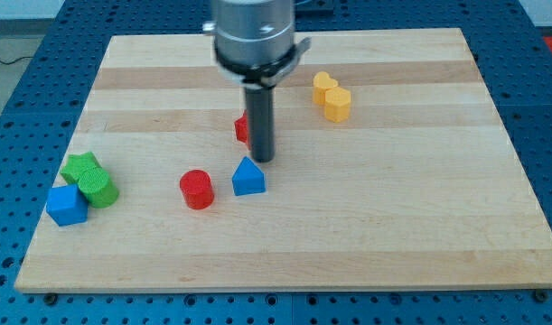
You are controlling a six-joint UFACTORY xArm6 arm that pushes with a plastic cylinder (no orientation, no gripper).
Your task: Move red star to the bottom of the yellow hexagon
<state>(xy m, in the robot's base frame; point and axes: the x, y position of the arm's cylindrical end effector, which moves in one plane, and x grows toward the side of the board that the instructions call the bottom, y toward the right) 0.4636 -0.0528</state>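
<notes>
The red star [242, 128] lies near the board's middle, mostly hidden behind my rod; only its left edge shows. My tip [263, 160] is just right of and below the star, and just above the blue triangular block [248, 177]. The yellow hexagon [338, 104] sits at the view's upper right, touching a second yellow block [324, 86] above and left of it. The star is well left of the hexagon and slightly lower.
A red cylinder [196, 189] lies left of the blue triangular block. At the view's left are a green star [80, 167], a green cylinder [98, 189] and a blue cube [66, 205], clustered near the wooden board's [420, 226] edge.
</notes>
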